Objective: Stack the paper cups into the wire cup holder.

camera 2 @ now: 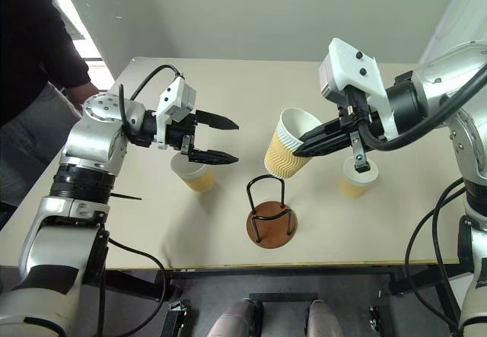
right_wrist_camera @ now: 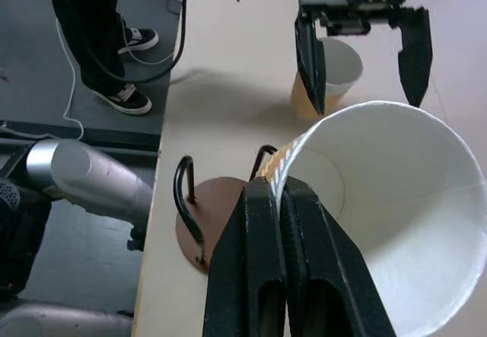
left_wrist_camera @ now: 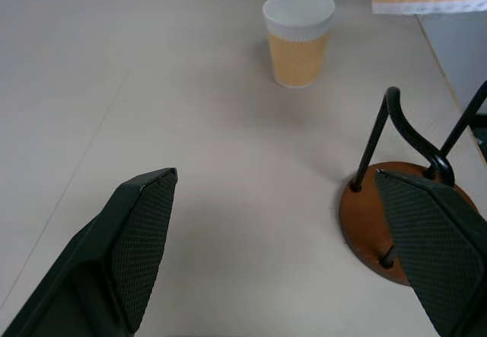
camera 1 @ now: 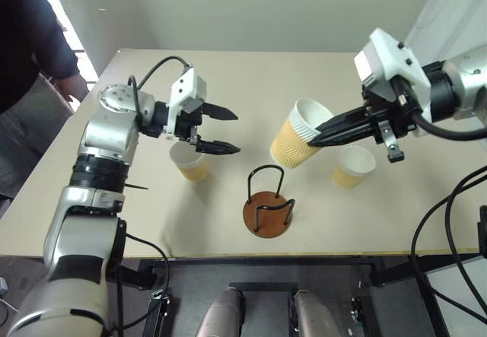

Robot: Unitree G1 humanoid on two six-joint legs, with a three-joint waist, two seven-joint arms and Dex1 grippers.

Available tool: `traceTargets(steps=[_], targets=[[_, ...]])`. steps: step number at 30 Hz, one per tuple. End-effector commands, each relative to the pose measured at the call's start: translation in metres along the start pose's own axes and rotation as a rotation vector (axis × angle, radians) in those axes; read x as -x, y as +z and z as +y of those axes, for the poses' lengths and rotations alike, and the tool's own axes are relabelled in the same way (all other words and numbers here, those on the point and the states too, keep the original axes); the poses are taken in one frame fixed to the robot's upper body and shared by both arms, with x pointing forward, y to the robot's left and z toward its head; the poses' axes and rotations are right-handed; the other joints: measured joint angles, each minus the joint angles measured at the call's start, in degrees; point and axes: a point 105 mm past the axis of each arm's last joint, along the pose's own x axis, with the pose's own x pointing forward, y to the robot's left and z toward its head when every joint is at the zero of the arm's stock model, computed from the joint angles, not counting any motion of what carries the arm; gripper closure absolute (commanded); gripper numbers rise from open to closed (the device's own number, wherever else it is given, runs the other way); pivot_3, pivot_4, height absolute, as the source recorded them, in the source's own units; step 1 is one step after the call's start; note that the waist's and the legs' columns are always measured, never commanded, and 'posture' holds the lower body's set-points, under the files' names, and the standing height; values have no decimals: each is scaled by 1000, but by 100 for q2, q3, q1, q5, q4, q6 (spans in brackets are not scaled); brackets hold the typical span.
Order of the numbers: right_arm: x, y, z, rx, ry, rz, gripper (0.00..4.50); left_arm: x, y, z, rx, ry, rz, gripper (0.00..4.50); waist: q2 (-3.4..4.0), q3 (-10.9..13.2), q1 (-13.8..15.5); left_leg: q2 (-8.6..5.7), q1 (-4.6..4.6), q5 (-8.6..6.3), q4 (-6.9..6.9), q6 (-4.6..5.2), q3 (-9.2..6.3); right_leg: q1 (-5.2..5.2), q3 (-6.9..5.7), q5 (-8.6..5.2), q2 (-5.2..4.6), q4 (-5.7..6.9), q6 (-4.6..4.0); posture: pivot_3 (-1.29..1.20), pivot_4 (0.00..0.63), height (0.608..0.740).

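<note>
My right claw [camera 1: 318, 134] is clamped on the rim of one paper cup [camera 1: 295, 135], one finger inside the white mouth and one outside against the ribbed tan wall. I hold this cup tilted in the air right of centre in the left eye view, mouth turned up toward the upper right, its bottom hanging above and a little to the right of the wire cup holder [camera 1: 268, 213]. In my right wrist view the two black fingers [right_wrist_camera: 262, 276] press together on the rim, with the cup's white inside [right_wrist_camera: 396, 223] spreading over the right of that picture.

The wire cup holder stands on the counter [camera 1: 228, 78] at lower centre, near the front edge, its reddish-brown disc flat and its black wire loop rising upright. No cup sits in it.

My left claw [camera 1: 228, 130] hangs at centre left of the left eye view with its fingers well apart and nothing between them, pointing toward the middle of the counter. A second paper cup [camera 1: 190, 162] stands upright on the counter just below it, to the left of the holder. The fingers do not touch it.

A third paper cup [camera 1: 352, 166] stands upright at the right of the frame, below my right arm and well apart from the holder.

At the upper left edge a person [camera 1: 34, 40] in dark clothing stands beside the counter.
</note>
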Motion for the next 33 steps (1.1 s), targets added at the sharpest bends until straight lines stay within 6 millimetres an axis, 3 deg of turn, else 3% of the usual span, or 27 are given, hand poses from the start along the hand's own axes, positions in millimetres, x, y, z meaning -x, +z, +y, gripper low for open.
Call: traceTargets(steps=[1, 25, 33], targets=[[2, 0, 3, 30, -20, 11, 4474, -1, 13, 3, -58, -13, -4, 33, -1, 0, 4, 0, 0, 1, 1, 0, 0, -1, 0, 0, 0, 3, 0, 0, 150, 740], [-28, -7, 28, -15, 82, 8, 4474, -6, 16, 6, -66, -60, -39, 33, -1, -1, 1, -7, -8, 8, 3, 4, 3, -21, 9, -11, -1, 30, 18, 0, 150, 740], [-36, -7, 26, -10, 88, -10, 4474, 31, 21, -3, -111, -85, 55, 33, -2, -1, -17, -5, -10, 8, -1, 5, 3, -31, 11, -11, 3, 31, 20, 0, 150, 740]])
